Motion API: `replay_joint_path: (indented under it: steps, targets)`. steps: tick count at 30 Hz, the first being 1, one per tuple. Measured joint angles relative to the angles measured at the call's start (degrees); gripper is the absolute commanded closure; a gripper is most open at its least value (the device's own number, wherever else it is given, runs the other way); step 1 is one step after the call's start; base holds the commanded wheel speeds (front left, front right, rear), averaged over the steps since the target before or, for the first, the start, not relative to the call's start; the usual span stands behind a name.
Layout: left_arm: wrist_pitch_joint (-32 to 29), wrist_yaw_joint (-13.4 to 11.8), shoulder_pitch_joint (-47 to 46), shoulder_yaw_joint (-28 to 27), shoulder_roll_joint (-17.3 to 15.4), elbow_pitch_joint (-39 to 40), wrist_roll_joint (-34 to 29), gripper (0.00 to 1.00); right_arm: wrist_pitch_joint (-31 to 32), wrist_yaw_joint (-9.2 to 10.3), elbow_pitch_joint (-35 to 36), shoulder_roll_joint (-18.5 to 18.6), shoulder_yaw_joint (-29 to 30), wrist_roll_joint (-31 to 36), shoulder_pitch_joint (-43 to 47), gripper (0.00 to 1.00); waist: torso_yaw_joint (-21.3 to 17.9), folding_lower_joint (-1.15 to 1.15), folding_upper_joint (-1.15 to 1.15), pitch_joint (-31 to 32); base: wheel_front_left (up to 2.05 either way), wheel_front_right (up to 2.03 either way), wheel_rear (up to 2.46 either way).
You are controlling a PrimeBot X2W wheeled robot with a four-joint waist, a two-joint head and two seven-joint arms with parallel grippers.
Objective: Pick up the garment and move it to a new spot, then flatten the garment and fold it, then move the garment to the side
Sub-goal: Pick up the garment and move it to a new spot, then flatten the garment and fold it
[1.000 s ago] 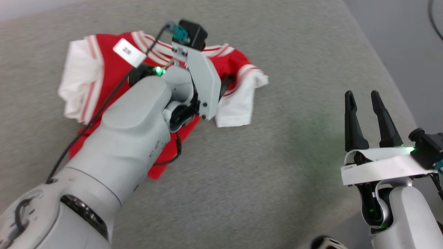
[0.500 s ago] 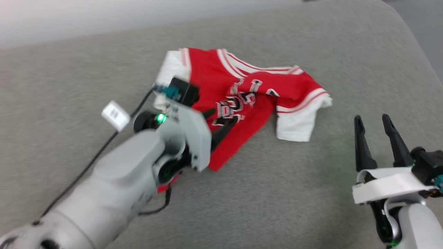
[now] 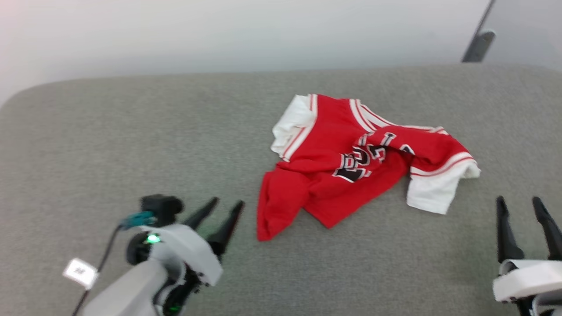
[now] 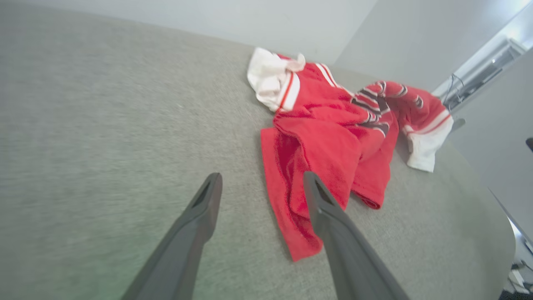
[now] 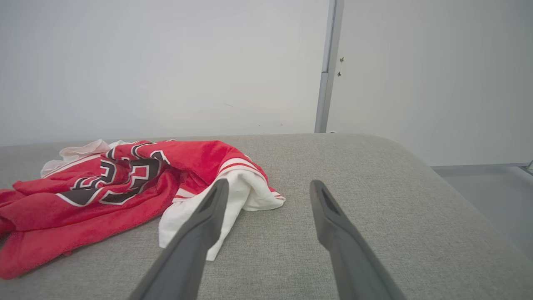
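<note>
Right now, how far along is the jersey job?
Possibly done: the move, since the garment lies loose on the grey surface. In hand: nothing; the left hand and right hand are open, apart from it. Left: flattening, as it is rumpled, then folding and moving aside.

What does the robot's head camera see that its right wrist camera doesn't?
Head camera's extras: the left gripper, open, close to the shirt but not touching it, and a small white tag behind that gripper. Right wrist camera's extras: a patch of floor past the rounded edge of the cushion. Shared: the crumpled red-and-white shirt, the open right gripper, the grey cushion under everything, and the pale wall behind.
</note>
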State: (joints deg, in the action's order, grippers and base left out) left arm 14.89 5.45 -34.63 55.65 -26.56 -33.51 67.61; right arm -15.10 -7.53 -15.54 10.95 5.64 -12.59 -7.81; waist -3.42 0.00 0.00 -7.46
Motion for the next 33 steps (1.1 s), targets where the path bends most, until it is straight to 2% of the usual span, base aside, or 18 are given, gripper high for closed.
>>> replay_joint_path:
  steps: [3,5,7,12,17,21,26,33]
  targets:
    - [0.24,-1.88,5.28,-9.75,-1.48,4.32,-6.78,0.00,0.00,0.00,0.34,0.56,1.69,-0.01,1.59,0.00,1.89,0.00,0.00,1.29,0.00,0.00,0.00]
    - [0.24,-3.90,10.12,-15.43,-2.13,7.42,-13.59,0.00,0.00,0.00,0.66,0.82,2.47,-0.02,2.35,0.00,2.93,0.00,0.00,1.98,0.00,0.00,0.00]
    - [0.23,-4.61,15.71,-22.68,-1.18,10.84,-16.89,0.00,0.00,0.00,0.77,1.09,2.96,-0.09,3.02,0.00,3.66,0.00,0.00,2.68,0.00,0.00,0.00]
    - [0.24,-5.95,26.59,-37.60,1.10,19.26,-30.54,0.00,0.00,0.00,1.08,1.98,3.80,-0.52,4.54,0.00,4.42,0.00,0.00,4.30,0.00,0.00,0.00]
    - [0.24,-4.48,34.36,-44.34,4.50,25.10,-42.43,0.00,0.00,0.00,1.32,2.90,4.86,-0.88,6.28,0.00,4.54,0.00,0.00,6.09,0.00,0.00,0.00]
    - [0.24,-2.75,37.46,-48.30,7.51,27.86,-47.63,0.00,0.00,0.00,2.04,2.98,5.26,-0.98,6.96,0.00,4.45,0.00,0.00,7.10,0.00,0.00,0.00]
    - [0.24,-0.85,39.23,-51.25,10.47,27.89,-50.87,0.00,0.00,0.00,2.15,2.19,4.91,-0.99,7.09,0.00,4.02,0.00,0.00,7.34,0.00,0.00,0.00]
    - [0.24,0.77,39.94,-53.80,12.87,27.82,-53.48,0.00,0.00,0.00,2.18,1.68,4.17,-0.87,7.14,0.00,3.74,0.00,0.00,7.61,0.00,0.00,0.00]
